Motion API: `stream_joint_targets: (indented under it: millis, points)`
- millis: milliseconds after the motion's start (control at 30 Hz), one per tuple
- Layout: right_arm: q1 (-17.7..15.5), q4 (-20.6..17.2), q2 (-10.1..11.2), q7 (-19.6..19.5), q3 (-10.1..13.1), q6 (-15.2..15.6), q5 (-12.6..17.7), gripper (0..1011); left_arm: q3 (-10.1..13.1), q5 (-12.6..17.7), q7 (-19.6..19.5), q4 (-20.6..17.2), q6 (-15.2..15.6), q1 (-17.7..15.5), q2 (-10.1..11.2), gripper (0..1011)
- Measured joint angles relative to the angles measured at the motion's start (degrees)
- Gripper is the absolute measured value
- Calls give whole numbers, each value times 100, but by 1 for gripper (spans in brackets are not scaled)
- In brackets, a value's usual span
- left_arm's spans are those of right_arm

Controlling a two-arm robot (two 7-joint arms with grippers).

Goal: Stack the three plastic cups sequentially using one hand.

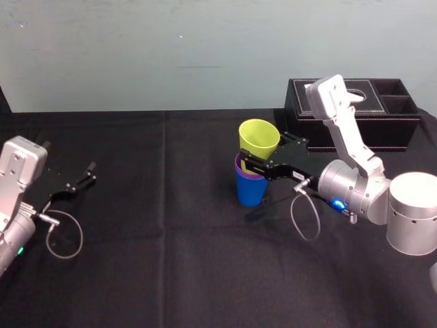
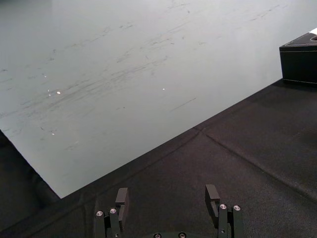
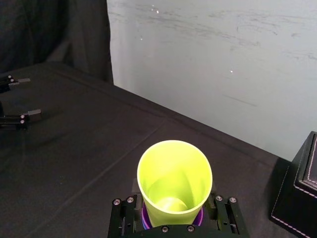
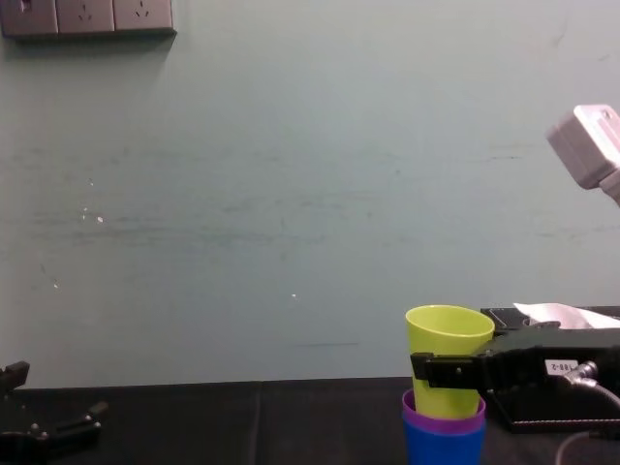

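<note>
Right gripper (image 1: 263,147) is closed on the yellow-green cup (image 1: 259,139), gripping it at mid-height. The cup is upright, with its base inside the purple cup (image 1: 240,168). The purple cup is nested in the blue cup (image 1: 251,191), which stands mid-table (image 1: 171,239), near the tissue box (image 1: 389,116). Left gripper (image 2: 168,196) is parked at the table's left, its fingers apart and holding nothing.
</note>
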Motion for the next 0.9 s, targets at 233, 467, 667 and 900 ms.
stream_joint_targets:
  millis: [233,467,667,900]
  points:
    - [0,60,-20,13,-20,-13,-16,729,0,0,0,0,0,0,0,1010]
    - [0,53,-18,18,-20,-13,-16,729,0,0,0,0,0,0,0,1010]
    - [-1,48,-15,18,-17,-13,-16,729,0,0,0,0,0,0,0,1010]
    - [-5,43,-12,17,-15,-12,-14,838,0,0,0,0,0,0,0,1010]
